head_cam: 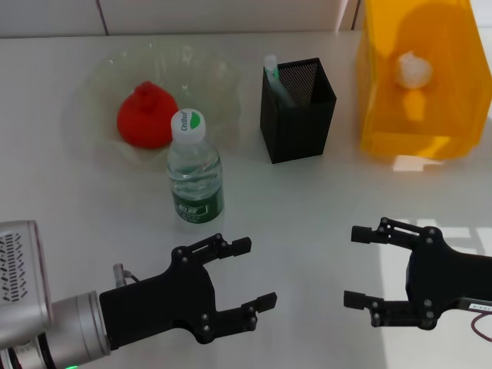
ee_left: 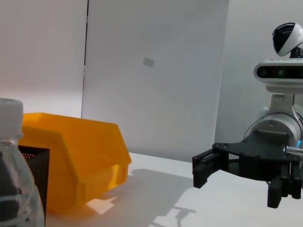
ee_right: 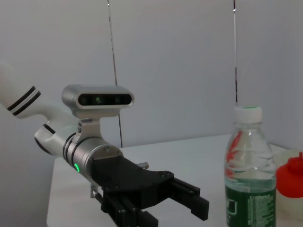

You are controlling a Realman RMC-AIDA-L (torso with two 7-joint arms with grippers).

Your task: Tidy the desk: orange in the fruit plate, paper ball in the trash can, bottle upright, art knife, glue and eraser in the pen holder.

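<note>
on a white desk (head_cam: 323, 231), the left gripper (head_cam: 250, 284) and right gripper (head_cam: 355, 267) hover low at the near edge, both with fingers spread wide and holding nothing. the bottle (head_cam: 195, 171) stands upright just near of the clear fruit plate (head_cam: 100, 84), where an orange-red fruit (head_cam: 146, 117) rests. to the right, a black mesh pen holder (head_cam: 297, 109) holds a green-capped item. a paper ball (head_cam: 413, 69) lies in the yellow bin (head_cam: 419, 115) at far right.
</note>
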